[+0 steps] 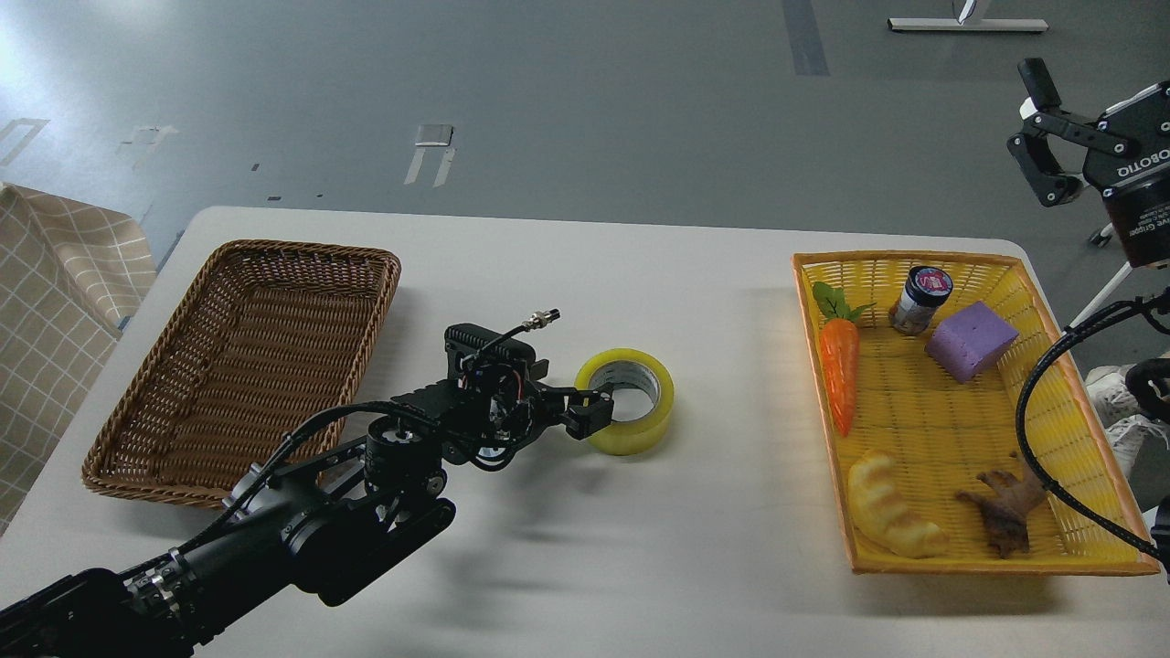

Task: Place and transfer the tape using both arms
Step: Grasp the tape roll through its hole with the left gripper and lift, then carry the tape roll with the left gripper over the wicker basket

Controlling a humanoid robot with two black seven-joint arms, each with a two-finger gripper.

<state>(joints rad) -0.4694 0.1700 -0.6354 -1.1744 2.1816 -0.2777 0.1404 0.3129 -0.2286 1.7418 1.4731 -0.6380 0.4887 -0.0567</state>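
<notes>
The tape, a yellow roll with a grey-white printed core, lies flat on the white table near its middle. My left gripper is at the roll's left rim, fingers apart and holding nothing; whether a fingertip still touches the rim cannot be told. My left arm comes in from the lower left. My right gripper is raised at the far upper right, off the table's right edge, open and empty.
A brown wicker basket sits at the left. A yellow basket at the right holds a carrot, a small jar, a purple block, a croissant toy and a brown toy. A checked cloth hangs at far left.
</notes>
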